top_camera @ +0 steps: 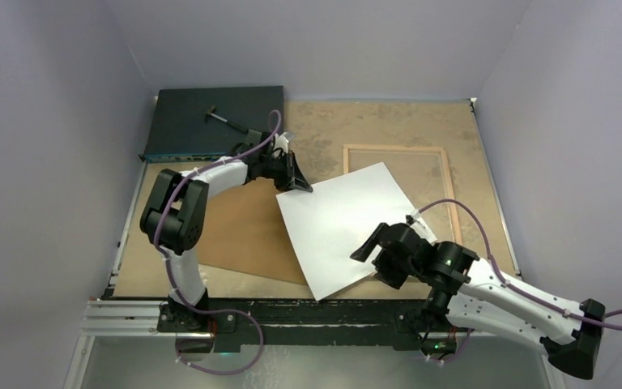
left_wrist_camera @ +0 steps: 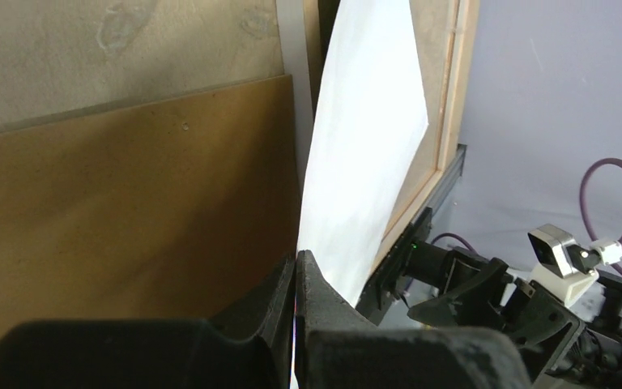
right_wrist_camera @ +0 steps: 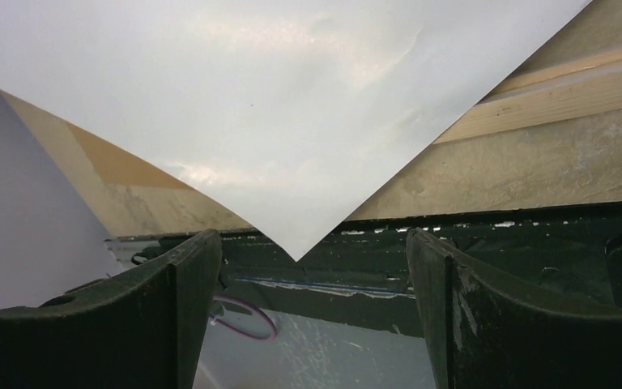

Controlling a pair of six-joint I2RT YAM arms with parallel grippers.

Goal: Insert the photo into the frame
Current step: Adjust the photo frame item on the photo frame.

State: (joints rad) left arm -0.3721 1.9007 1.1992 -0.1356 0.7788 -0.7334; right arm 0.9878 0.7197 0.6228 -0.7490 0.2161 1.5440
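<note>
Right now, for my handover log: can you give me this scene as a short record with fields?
photo: white back up, askew, overlapping the backing board and the frame's left part
frame: flat on the table, far right, wood side up
backing board: flat, left of the frame, partly under the photo
left tool: shut on the photo's far-left corner
right tool: open, a photo corner ahead of its jaws, not gripped
status: photo not yet seated in the frame

The printed face of the photo [top_camera: 344, 227] is hidden underneath. A corner of the frame [top_camera: 449, 186] and part of the brown board [top_camera: 243, 231] are covered by it.
</note>
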